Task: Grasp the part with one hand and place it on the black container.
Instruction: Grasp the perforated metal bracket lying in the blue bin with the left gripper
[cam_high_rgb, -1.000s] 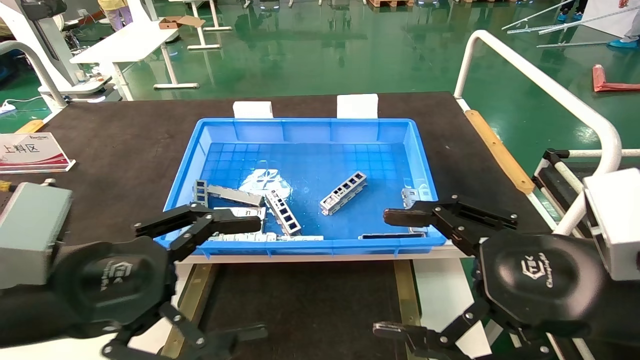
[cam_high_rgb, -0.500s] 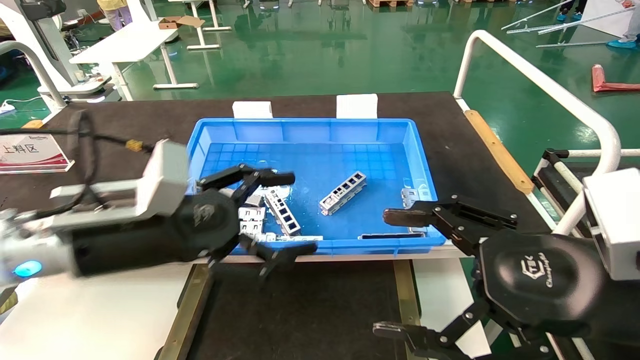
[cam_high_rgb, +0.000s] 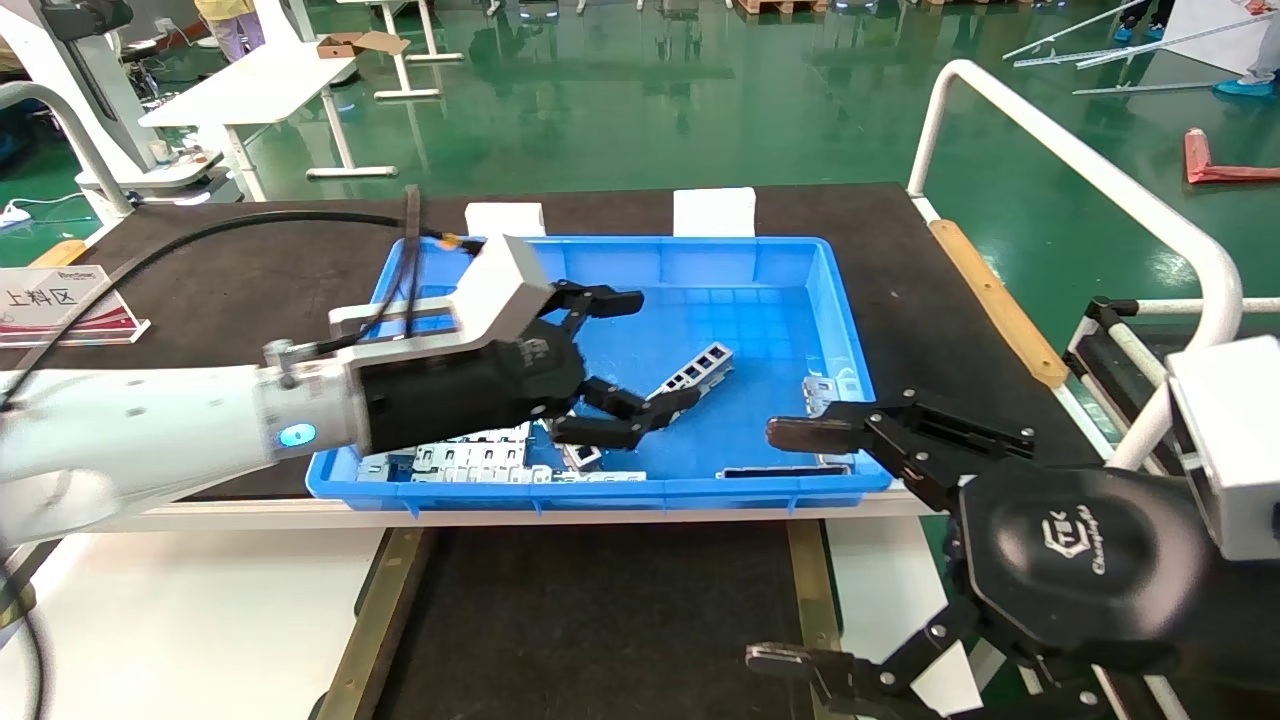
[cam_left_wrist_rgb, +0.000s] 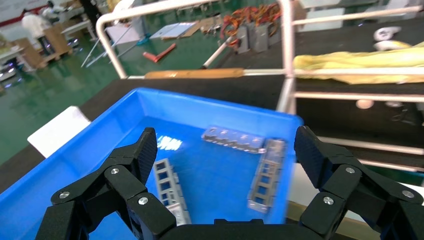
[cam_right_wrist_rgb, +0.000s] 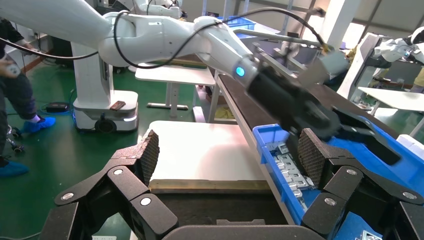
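Observation:
The part (cam_high_rgb: 695, 372), a slim silver ladder-like strip, lies slanted on the floor of the blue crate (cam_high_rgb: 620, 490). My left gripper (cam_high_rgb: 640, 355) is open and empty above the crate, its jaws spread just left of the part. In the left wrist view the gripper (cam_left_wrist_rgb: 226, 150) is open and the part (cam_left_wrist_rgb: 167, 187) lies near one finger. The black container (cam_high_rgb: 600, 620), a flat tray with brass side rails, lies in front of the crate. My right gripper (cam_high_rgb: 780, 545) is open and empty at the tray's right side; it is also open in its own wrist view (cam_right_wrist_rgb: 230, 152).
Flat grey plates (cam_high_rgb: 470, 460) lie along the crate's near wall. Two more strips (cam_left_wrist_rgb: 265, 175) (cam_left_wrist_rgb: 232, 139) lie by the crate's right wall. A white railing (cam_high_rgb: 1100, 170) stands on the right and a sign (cam_high_rgb: 60, 300) on the far left.
My left arm has swung from the near left down and forward over the crate, its open gripper now beside the part. The right arm has not moved.

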